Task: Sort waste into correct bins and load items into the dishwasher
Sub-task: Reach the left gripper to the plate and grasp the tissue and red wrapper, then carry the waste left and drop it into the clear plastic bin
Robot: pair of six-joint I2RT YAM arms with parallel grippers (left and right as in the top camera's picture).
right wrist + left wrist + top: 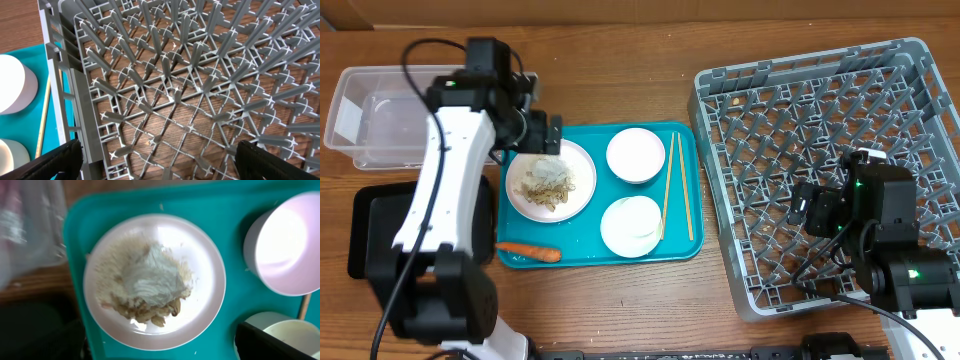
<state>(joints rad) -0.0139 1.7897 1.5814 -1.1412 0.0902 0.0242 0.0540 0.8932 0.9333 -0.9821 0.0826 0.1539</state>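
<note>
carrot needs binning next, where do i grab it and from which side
Grip the carrot across its middle, from straight above. It lies flat, running left to right by the tray's near rim, so close on its near and far sides; the rim likely blocks a low approach.

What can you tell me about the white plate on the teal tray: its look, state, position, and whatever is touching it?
The white plate is round, shallow and glossy, like ceramic or melamine. It lies flat on the left part of the teal tray. Beige rice and food scraps are heaped at its middle, topped by a crumpled white paper ball; the wide rim is mostly bare. It sits apart from the upper bowl and the carrot. The left gripper hovers open above its far edge.
</note>
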